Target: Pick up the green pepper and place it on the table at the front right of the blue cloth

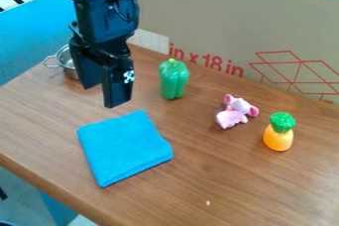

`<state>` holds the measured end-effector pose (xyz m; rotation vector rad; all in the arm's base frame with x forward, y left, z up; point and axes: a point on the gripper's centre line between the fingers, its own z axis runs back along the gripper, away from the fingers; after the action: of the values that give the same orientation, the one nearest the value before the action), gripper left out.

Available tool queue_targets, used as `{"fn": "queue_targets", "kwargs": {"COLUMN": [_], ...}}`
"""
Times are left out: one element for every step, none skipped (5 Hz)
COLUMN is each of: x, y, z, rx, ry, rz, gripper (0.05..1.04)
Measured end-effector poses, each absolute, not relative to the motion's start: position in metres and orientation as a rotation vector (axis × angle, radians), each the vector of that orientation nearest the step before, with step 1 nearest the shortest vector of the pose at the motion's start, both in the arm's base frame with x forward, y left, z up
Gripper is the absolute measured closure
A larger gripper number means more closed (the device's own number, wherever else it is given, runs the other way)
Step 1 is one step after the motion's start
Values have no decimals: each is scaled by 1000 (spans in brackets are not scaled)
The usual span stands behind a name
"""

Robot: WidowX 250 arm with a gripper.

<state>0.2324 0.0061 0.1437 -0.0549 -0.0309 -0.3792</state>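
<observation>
The gripper's (104, 96) jaws stand parted and empty, just beyond the folded blue cloth (123, 146) lying flat on the tabletop (218, 180). Something this limp would suit a level, gentle descent and a shallow pinch at a folded edge, catching every layer; keep sideways travel clear of the upright green pepper (174, 80) and the metal pot (67, 61).

The folded square blue cloth (124, 146) lies on the brown wooden surface (218, 190). Behind it to the left is a round silver metal pot (65, 58); behind it to the right, a green plastic bell pepper (173, 81). Farther right are a small pink plush toy (232, 116) and an orange-and-green plastic pineapple (279, 136).
</observation>
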Motion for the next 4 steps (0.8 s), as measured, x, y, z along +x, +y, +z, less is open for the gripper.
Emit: {"fn": "queue_targets", "kwargs": {"x": [232,263,289,304], "y": [5,2,1,4], "z": [137,125,128,131], "rx": [-63,-56,-66,-15], "ry": [-6,-22,-67,-86], "rz": [-376,-377,-368,-322], "gripper": [83,82,83,83]}}
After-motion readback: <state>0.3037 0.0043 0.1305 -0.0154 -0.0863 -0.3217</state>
